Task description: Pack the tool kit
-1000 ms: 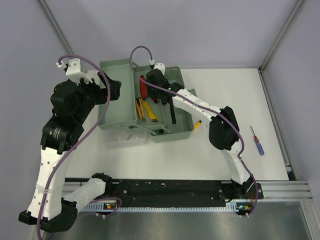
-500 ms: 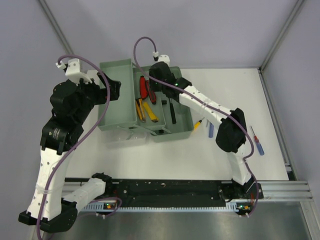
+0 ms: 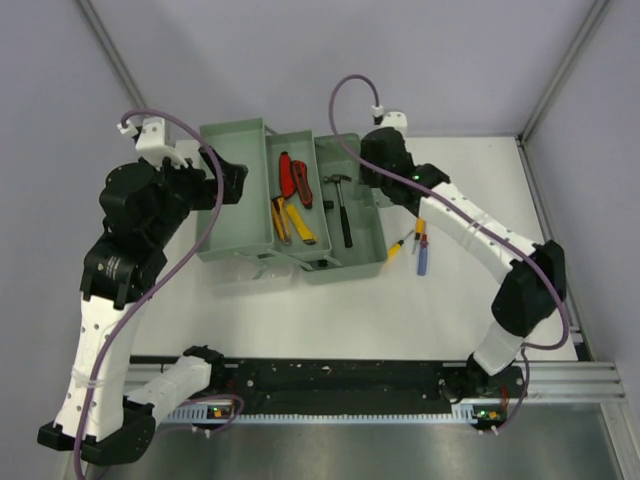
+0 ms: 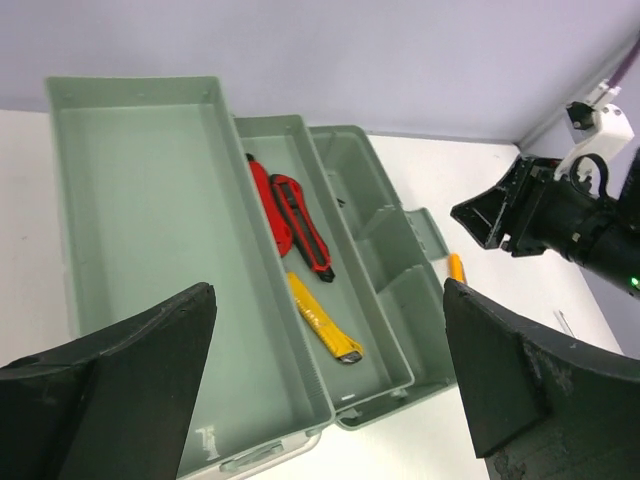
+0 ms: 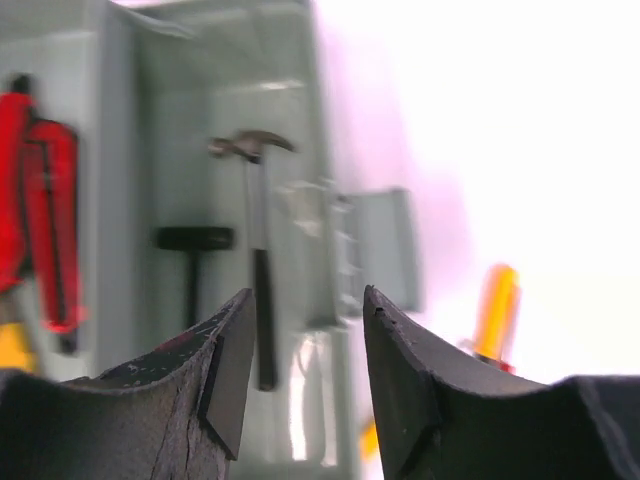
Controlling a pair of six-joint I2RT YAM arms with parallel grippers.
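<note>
Now, the white bench carries the grey-green toolbox at the upper centre-left of the overhead view, its tiers spread open. Your left arm hangs over the box's left edge, the left jaws spread fully wide and holding nothing. Your right arm reaches to the box's upper right corner, and the right jaws stand partly apart, also empty.

Inside, the black hammer lies in the right compartment, with red utility knives and yellow-handled tools in the middle tray. Several pieces lie out on the bench just right of the box, among them a blue-handled screwdriver and a smaller yellow-handled screwdriver close by the box wall.

Watch the yellow one. Jaws coming down there may well strike the wall or latch and flick it away. The right forearm passes behind and to the right of both screwdrivers, so a low swing could sweep them off.
</note>
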